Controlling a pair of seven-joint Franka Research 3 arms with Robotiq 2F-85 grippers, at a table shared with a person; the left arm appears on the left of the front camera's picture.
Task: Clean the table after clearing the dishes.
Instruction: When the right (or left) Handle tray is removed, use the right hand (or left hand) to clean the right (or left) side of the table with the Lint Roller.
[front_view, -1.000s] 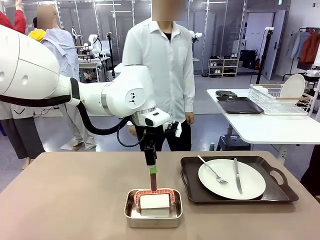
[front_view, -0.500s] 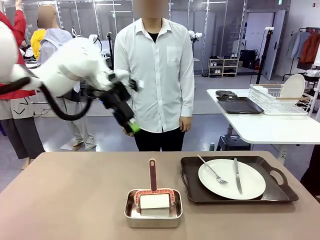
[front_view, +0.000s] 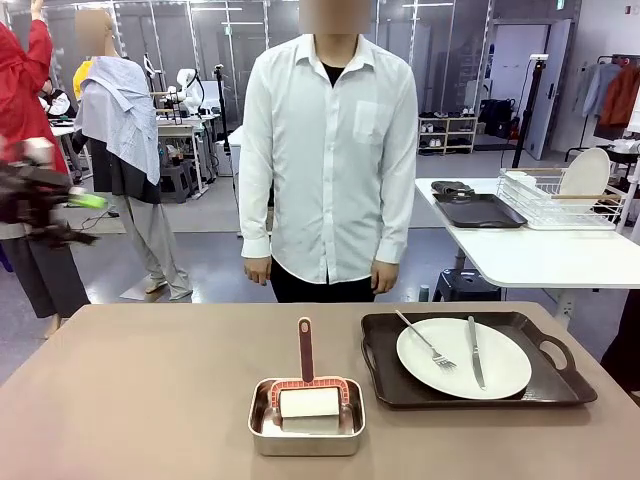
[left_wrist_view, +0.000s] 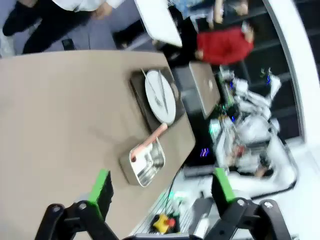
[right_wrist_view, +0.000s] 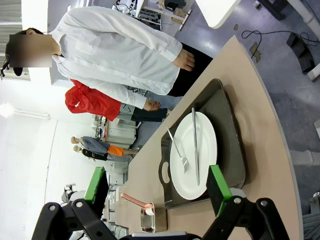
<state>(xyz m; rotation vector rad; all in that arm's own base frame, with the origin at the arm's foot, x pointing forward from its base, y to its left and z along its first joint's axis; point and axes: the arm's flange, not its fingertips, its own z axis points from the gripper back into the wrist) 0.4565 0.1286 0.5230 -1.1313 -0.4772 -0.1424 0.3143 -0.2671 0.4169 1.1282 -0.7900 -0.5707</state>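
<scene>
Plate (front_view: 505, 366) w/ fork (front_view: 425, 341), knife (front_view: 475, 352) on tray (front_view: 384, 342); roller (front_view: 308, 402) in steel pan (front_view: 305, 444).

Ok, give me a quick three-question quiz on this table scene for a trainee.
1. True or false: the plate sits on the dark tray, with a fork and a knife on it.
2. What lies in the steel pan? A) a sponge B) a roller with a pink handle C) a cup
3. Fill in: the robot's left hand is ____, holding nothing.
Key: 1 true; 2 B; 3 open.
</scene>
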